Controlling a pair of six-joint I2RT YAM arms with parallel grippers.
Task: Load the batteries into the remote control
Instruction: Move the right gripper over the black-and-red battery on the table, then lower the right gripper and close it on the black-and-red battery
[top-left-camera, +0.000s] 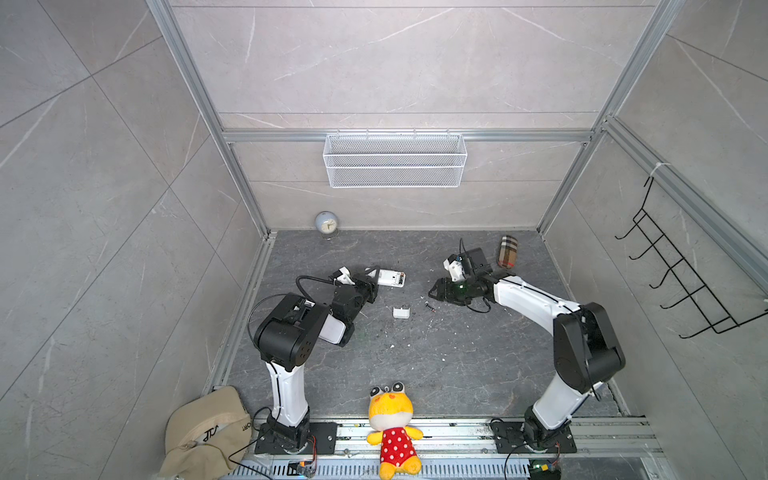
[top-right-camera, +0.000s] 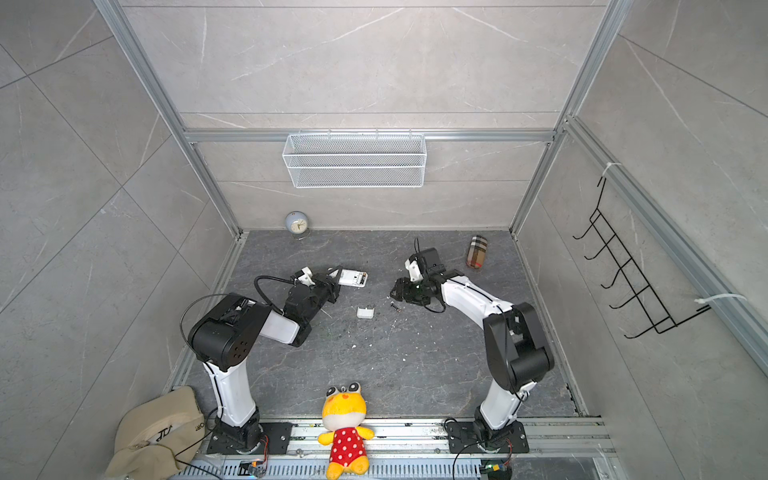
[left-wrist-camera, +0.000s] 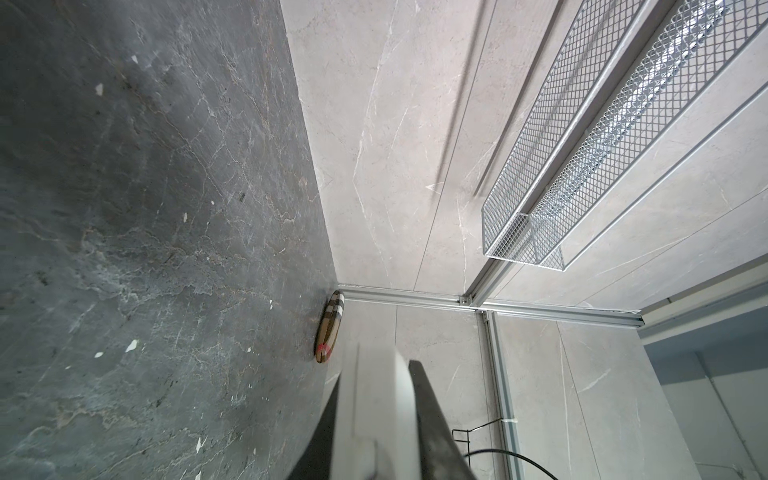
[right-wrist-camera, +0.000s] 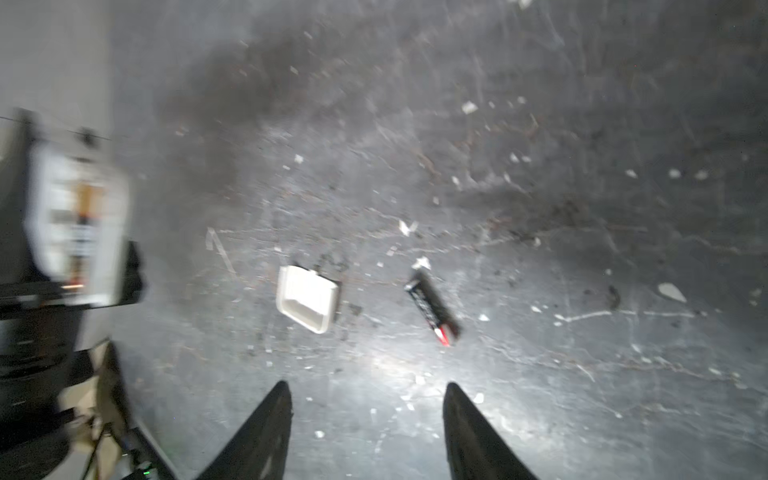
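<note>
In both top views a toy (top-left-camera: 392, 424) sits nearest, at the front edge, well apart from the work. Behind it the left claw (top-left-camera: 371, 280) is closed on one end of the remote (top-left-camera: 391, 277), whose uncovered back faces up. A battery (top-left-camera: 430, 307) lies on the tabletop (top-left-camera: 415, 365) between the cover (top-left-camera: 401, 312) and the right claw (top-left-camera: 433, 294). A clock (top-left-camera: 327, 224) and a pouch (top-left-camera: 508, 252) stand far at the back, not in the way.

In the left wrist view the remote (left-wrist-camera: 374, 415) is pinched between both fingers (left-wrist-camera: 430, 415).

In the right wrist view the right claw (right-wrist-camera: 368, 415) is open and empty, near the battery (right-wrist-camera: 432, 309). The battery may roll if one finger touches first, and the cover (right-wrist-camera: 307, 303) nearby may get pushed.
</note>
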